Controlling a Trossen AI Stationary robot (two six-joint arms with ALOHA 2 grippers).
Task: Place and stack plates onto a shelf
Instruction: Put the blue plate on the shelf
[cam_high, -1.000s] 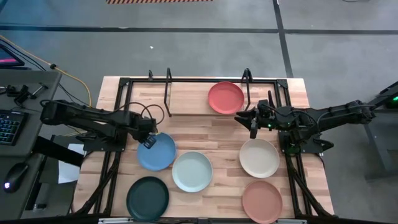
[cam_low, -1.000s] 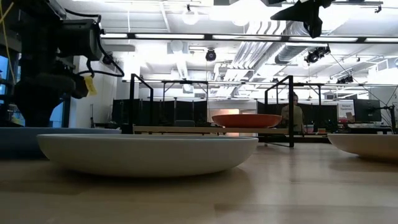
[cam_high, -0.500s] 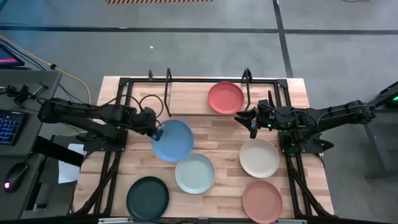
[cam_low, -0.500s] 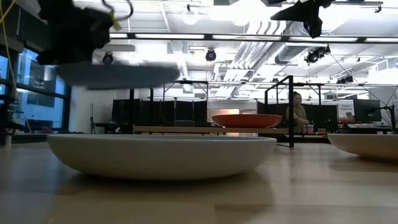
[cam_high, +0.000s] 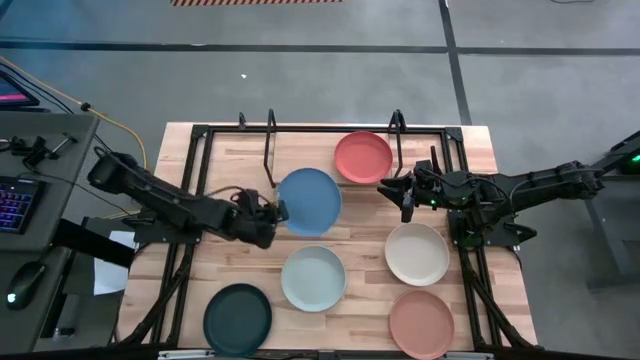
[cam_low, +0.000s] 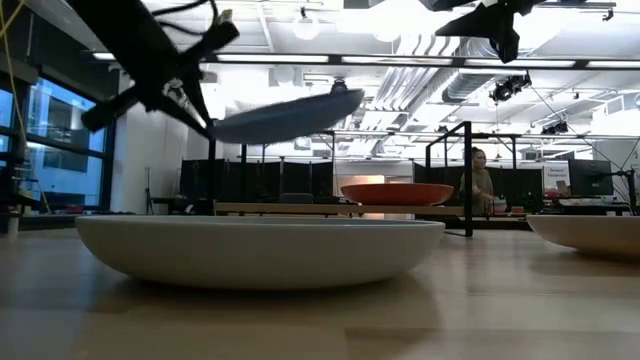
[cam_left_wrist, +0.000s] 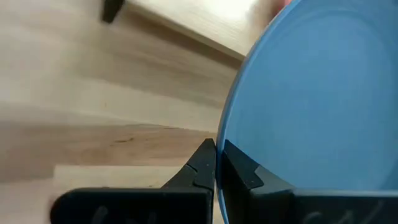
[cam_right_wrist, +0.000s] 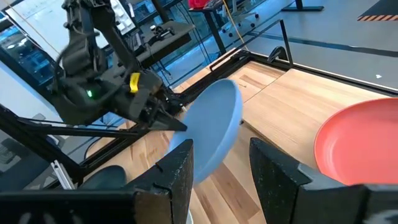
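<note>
- Left end effector clenches the blue plate by its rim, tilted off the surface, just ahead of it toward the shelf.
- Right end effector waits, fingers spread, empty, beside the coral plate.

1. A butcher-block tabletop of light wood strips sits on a grey floor crossed by dark lines
2. On the far left stands a dark desk with a keyboard lit in colours and a mouse nearer
3. A yellow cable runs across that desk's far corner
4. In the low view a person sits in the room beyond the tabletop
</note>
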